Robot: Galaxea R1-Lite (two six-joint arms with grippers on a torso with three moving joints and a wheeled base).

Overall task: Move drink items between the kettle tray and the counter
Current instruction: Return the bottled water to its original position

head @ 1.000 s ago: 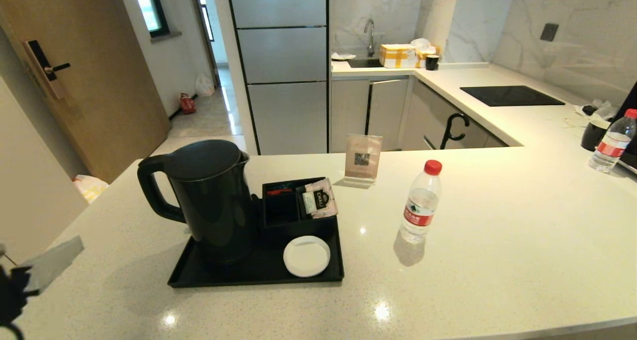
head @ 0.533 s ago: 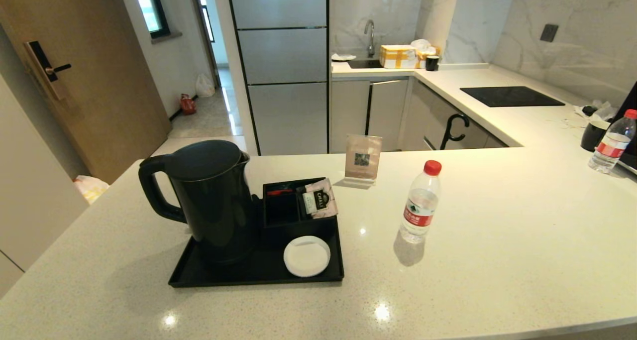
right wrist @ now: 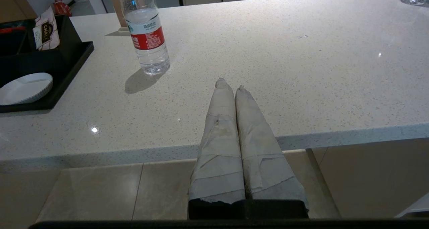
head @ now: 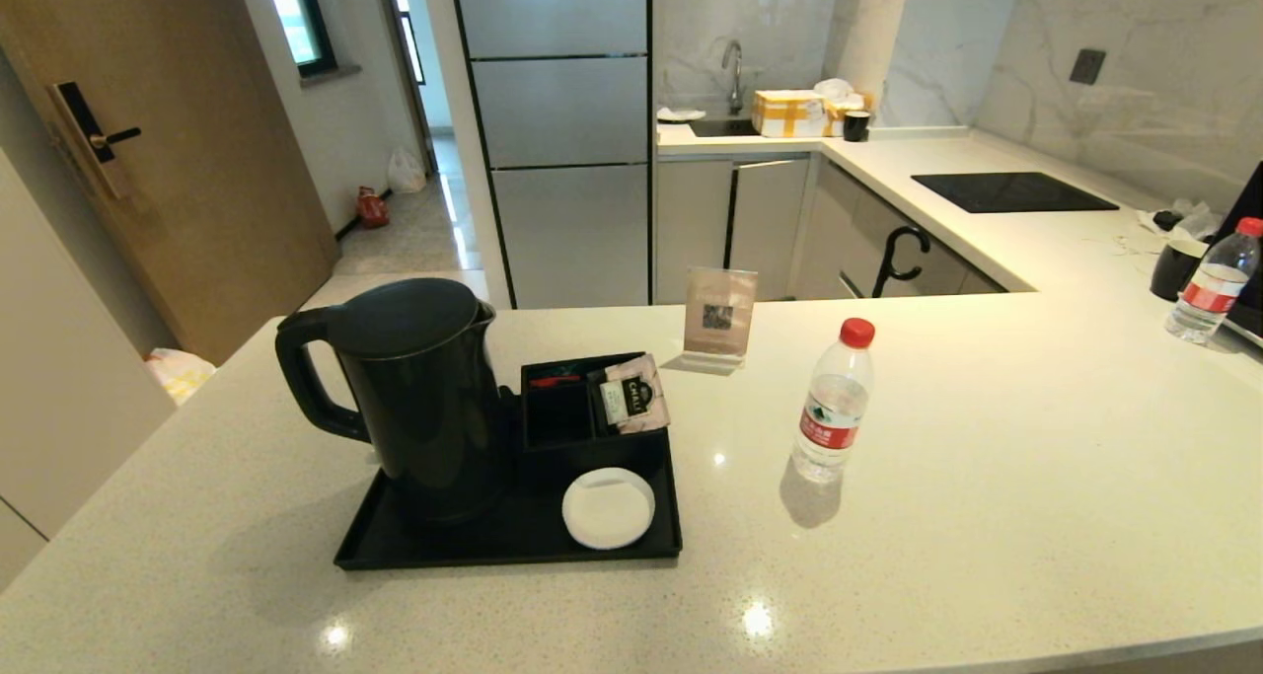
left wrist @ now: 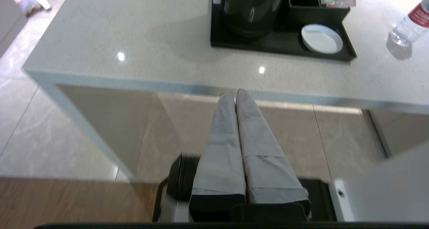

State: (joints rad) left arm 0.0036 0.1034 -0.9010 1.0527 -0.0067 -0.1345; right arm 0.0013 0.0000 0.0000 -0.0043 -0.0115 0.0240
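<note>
1. The kettle stood upright on the kettle tray, at its left side, handle pointing left.
2. Beside it on the tray sat a black compartment box with a pale sachet leaning in it, and a white coaster in front.
3. The water bottle stood upright on the counter, to the right of the tray and apart from it.
4. The left gripper hung below the counter's near edge, fingers pressed together, holding nothing.
5. The right gripper was low by the counter's near edge too, its wrapped fingers closed on nothing, well short of the bottle.
6. A second bottle stood far right beside a black mug.
</note>
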